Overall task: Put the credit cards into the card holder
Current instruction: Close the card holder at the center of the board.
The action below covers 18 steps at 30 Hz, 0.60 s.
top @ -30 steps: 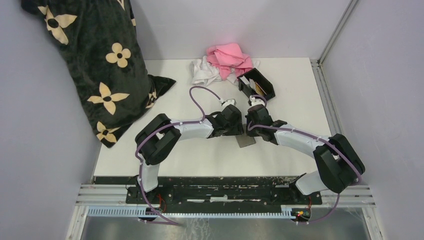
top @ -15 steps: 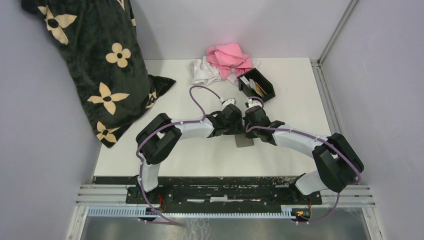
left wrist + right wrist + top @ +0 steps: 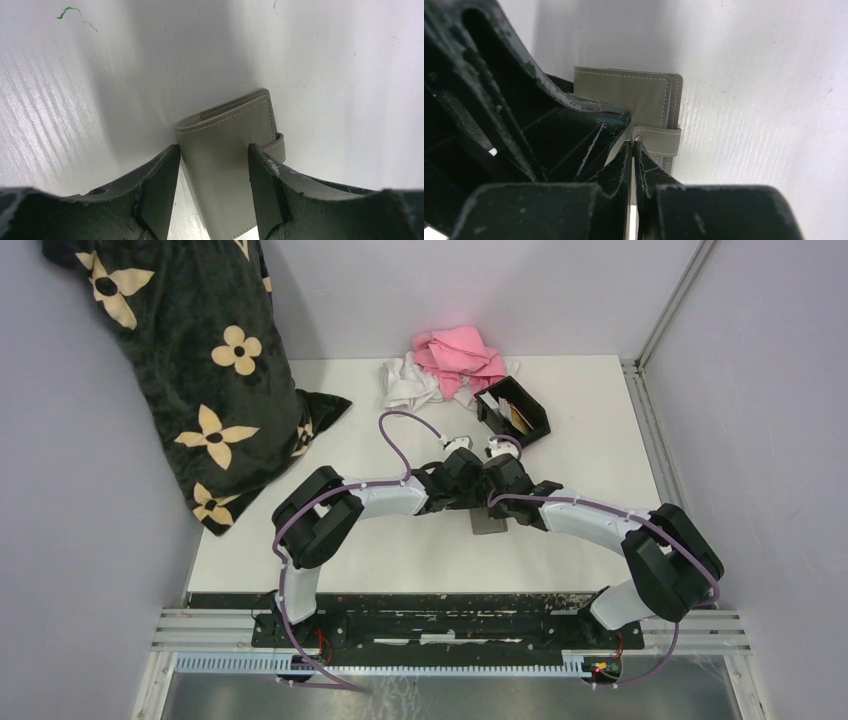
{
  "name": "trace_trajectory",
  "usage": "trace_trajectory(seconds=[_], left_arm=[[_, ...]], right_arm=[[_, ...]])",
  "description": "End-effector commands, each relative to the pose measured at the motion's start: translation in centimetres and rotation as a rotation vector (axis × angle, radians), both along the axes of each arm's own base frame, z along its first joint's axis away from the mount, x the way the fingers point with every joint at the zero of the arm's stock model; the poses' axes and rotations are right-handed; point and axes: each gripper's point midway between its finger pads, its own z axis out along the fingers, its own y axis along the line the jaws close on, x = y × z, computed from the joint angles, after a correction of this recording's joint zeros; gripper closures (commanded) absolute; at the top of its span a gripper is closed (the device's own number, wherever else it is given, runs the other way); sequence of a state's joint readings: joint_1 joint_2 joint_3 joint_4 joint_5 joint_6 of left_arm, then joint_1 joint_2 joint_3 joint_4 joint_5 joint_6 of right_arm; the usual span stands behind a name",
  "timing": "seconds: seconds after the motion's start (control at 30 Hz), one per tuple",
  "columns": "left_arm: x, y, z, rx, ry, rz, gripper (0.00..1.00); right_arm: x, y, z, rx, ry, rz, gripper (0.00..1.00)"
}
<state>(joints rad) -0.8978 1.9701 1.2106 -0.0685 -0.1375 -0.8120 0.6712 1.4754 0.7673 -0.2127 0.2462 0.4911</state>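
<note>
The black card holder (image 3: 537, 421) stands at the back of the table, with a white and a tan credit card (image 3: 516, 416) upright in it. A closed grey wallet (image 3: 225, 165) lies flat under both wrists, and its edge (image 3: 490, 525) shows in the top view. My left gripper (image 3: 212, 147) is open over it. One fingertip (image 3: 172, 152) is at the wallet's edge and the other (image 3: 621, 119) rests on top near the strap (image 3: 659, 141). My right gripper (image 3: 633, 141) has its jaws together, tips at the strap's free end. Nothing shows between them.
A pink cloth (image 3: 458, 355) and a white cloth (image 3: 408, 385) lie heaped at the back, just left of the holder. A black flowered cushion (image 3: 200, 370) leans in the left corner. Walls close in on the left, back and right.
My right gripper has moved slightly left, up against the left wrist over the wallet. Its jaws have stayed closed. The left arm has stayed still.
</note>
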Motion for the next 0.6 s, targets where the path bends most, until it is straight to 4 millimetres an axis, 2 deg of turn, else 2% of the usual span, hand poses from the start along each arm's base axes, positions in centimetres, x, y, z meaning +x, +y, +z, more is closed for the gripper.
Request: trace_trajectory(seconds=[0.0, 0.3, 0.57], left_arm=[[-2.8, 3.8, -5.9, 0.184, 0.116, -0.046, 0.39], [-3.0, 3.8, -6.1, 0.176, 0.119, -0.051, 0.39], [-3.5, 4.7, -6.5, 0.158, 0.121, -0.035, 0.40]], right_arm=[[0.9, 0.5, 0.9, -0.020, -0.034, -0.004, 0.93], [0.4, 0.9, 0.3, -0.049, -0.026, 0.004, 0.92], [0.2, 0.9, -0.5, -0.070, -0.012, -0.008, 0.90]])
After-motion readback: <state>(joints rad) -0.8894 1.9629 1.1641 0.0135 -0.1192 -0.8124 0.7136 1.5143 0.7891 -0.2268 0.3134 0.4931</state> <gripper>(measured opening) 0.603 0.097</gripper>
